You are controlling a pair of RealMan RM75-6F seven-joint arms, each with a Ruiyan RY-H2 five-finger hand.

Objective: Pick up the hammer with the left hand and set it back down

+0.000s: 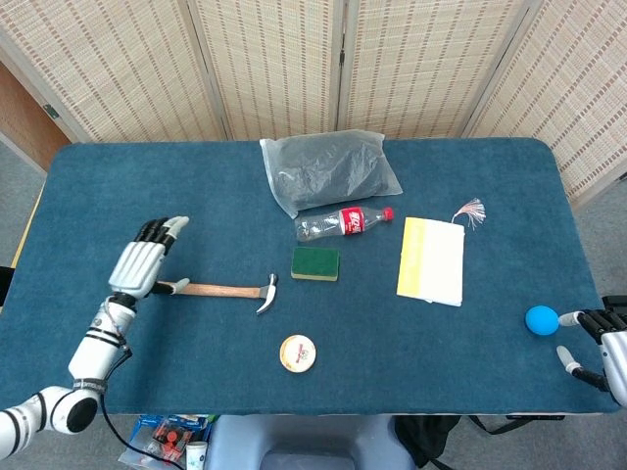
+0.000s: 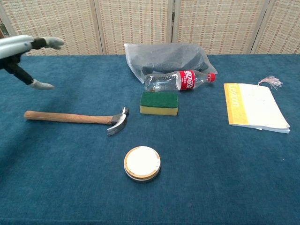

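From the head view, the hammer [image 1: 227, 290] lies flat on the blue worktop [image 1: 118, 196], left of centre in the frame, handle pointing left and head toward the right. The left robot hand [image 1: 139, 266] hangs over the handle's left end with fingers spread and straight, holding nothing. Just right of the hammer head sits a green sponge [image 1: 314, 262]; below it, a round lid [image 1: 298, 353]. Up the middle of the frame are a grey bag [image 1: 328, 170] and a bottle [image 1: 344, 222] lying on its side. A booklet [image 1: 431, 259] lies to the right. At the lower right edge, the right robot hand [image 1: 600, 343] shows only in part, beside a blue ball [image 1: 541, 318]; I cannot tell whether it is apart or closed.

From the chest view, the hammer [image 2: 75, 119] rests at left centre, free of any grip. The left robot hand [image 2: 23, 56] is at the upper left corner, fingers apart, well above the handle. Sponge [image 2: 159, 102], bottle [image 2: 178, 80], bag [image 2: 166, 55], lid [image 2: 142, 163] and booklet [image 2: 253, 107] lie as described.
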